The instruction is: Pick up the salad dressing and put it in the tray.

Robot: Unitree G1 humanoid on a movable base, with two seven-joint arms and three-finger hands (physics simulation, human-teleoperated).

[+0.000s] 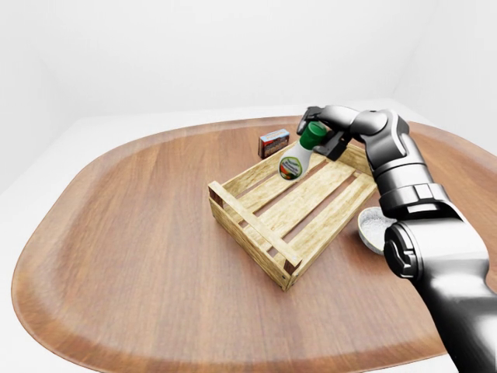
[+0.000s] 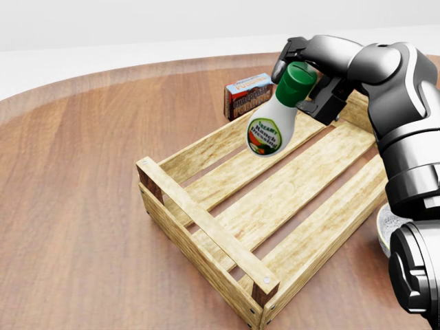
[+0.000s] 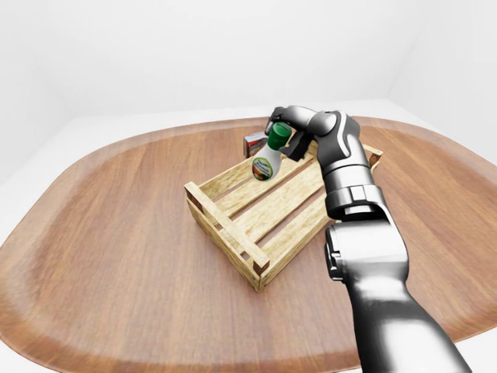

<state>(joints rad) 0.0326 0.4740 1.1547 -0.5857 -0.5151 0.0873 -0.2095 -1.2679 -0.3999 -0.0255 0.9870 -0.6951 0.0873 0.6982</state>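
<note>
on the wooden counter [image 1: 132, 256] i see the slatted wooden tray [image 2: 206, 237], and above its far end my right hand [image 2: 306, 69] grips the green cap of the salad dressing [image 2: 273, 127], a white bottle with a round label, hanging tilted.
</note>
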